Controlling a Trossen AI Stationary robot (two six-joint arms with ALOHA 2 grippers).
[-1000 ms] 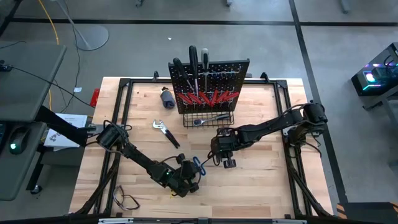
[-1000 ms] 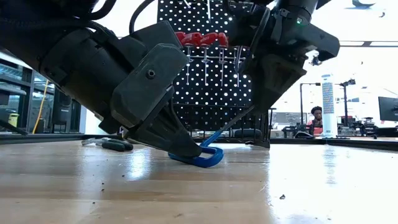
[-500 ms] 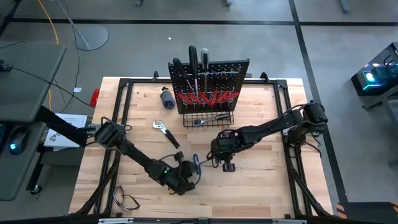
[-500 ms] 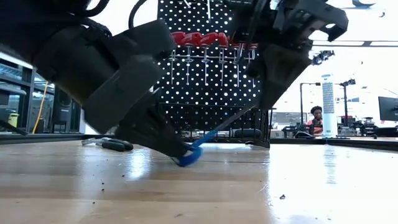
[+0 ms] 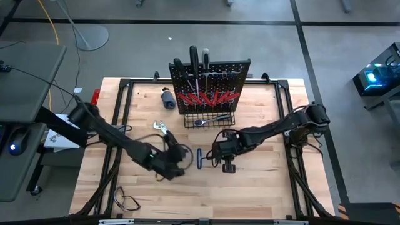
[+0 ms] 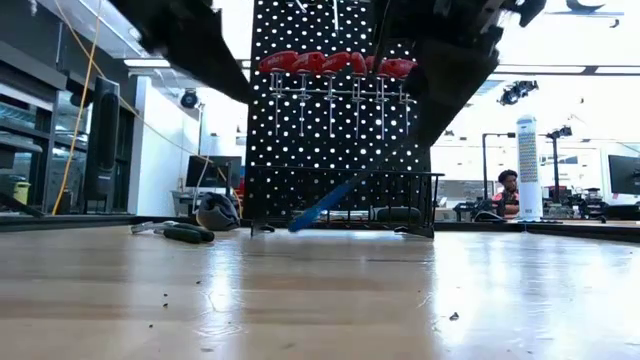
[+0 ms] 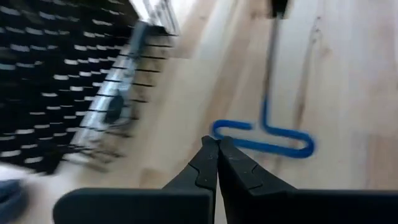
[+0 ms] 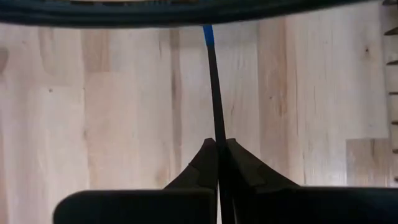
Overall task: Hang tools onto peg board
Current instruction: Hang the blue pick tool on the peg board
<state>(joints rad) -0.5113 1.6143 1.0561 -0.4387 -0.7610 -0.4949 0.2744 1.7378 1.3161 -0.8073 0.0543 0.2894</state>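
wood table [image 5: 262, 181]: right claw [image 5: 215, 154] clamps blue t-tool [image 5: 199, 159] shaft; left claw [image 5: 181, 152] closed, empty, beside.

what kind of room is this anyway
Probably a robotics lab or workshop: a wooden table with a tool-hung peg board, monitors and a seated person behind, bare concrete floor.

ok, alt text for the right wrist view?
The right gripper is closed on the thin dark shaft of the blue-handled T-shaped tool, which runs straight ahead over the wooden table; only a bit of blue handle shows at its far end.
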